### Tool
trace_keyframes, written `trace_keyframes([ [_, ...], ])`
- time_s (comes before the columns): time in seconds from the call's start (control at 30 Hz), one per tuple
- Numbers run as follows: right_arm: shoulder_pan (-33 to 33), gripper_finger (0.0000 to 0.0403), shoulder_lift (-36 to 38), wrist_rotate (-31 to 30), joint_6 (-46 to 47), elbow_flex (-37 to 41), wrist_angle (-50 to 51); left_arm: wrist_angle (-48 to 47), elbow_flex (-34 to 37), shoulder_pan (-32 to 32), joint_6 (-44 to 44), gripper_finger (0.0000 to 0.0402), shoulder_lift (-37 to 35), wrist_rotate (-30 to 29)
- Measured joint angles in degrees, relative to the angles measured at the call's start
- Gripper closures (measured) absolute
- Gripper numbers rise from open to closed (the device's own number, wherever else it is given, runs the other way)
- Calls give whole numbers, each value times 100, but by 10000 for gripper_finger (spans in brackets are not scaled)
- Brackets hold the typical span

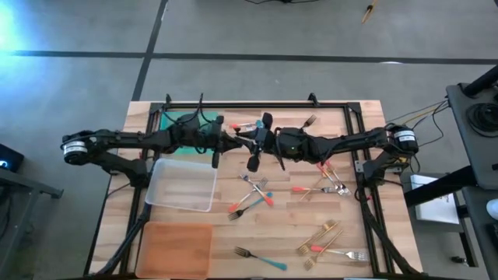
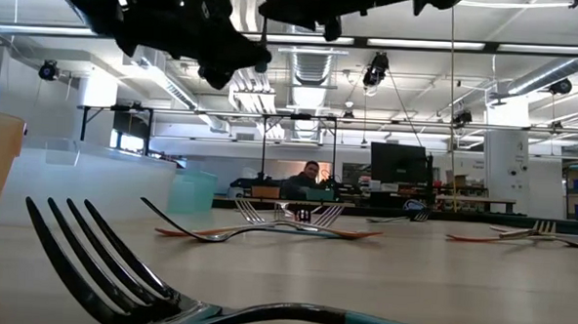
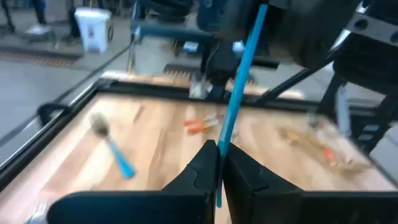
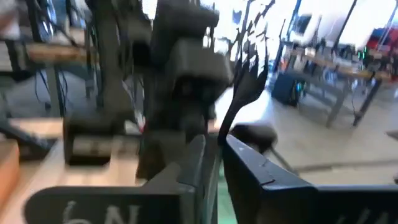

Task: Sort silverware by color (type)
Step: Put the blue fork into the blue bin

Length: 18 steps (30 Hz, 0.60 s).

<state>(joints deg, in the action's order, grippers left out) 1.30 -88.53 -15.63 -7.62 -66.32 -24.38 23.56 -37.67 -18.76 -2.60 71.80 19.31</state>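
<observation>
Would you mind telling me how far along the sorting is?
Done: nothing visible; no fork lies in the clear tray or orange tray. In hand: the left gripper is shut on a teal-handled fork, meeting the right gripper mid-air. Left: many forks scattered on the table.

The two arms meet above the middle of the counter (image 1: 342, 233), the left end effector (image 1: 233, 142) just beside the right end effector (image 1: 261, 140). Three trays (image 1: 184, 184) lie in a row down the counter's left side. Forks (image 1: 253, 196) lie scattered on the counter's right half, some crossing each other.
</observation>
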Motion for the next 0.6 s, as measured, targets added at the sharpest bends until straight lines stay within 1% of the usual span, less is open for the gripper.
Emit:
trace_keyframes([
  [0.1, 26, 322, 210, 26, 155, 2, 802, -1348, -329, -184, 285, 401, -280, -260],
  [0.17, 22, 301, 364, 61, 496, 2, 1439, -2441, -585, -291, 599, 401, -460, -696],
  [0.2, 19, 292, 428, 70, 666, 2, 1814, -3014, -724, -342, 816, 401, -533, -1006],
  [0.27, 17, 278, 542, 90, 1066, 2, 2521, -4120, -987, -441, 1174, 401, -629, -1884],
  [0.33, 9, 269, 600, 79, 1556, 4, 3185, -5047, -1109, -553, 1244, 401, -637, -2975],
  [0.4, 11, 266, 614, 73, 2006, 4, 3817, -5799, -1112, -681, 1249, 401, -620, -3797],
  [0.47, 8, 265, 585, 68, 2225, 7, 4366, -6279, -1064, -844, 1257, 401, -611, -4095],
  [0.53, 8, 268, 525, 63, 2363, 7, 4771, -6646, -994, -1055, 1262, 401, -576, -4098],
  [0.6, 8, 273, 471, 64, 2455, 7, 5046, -6783, -929, -1273, 1268, 401, -536, -4120],
])
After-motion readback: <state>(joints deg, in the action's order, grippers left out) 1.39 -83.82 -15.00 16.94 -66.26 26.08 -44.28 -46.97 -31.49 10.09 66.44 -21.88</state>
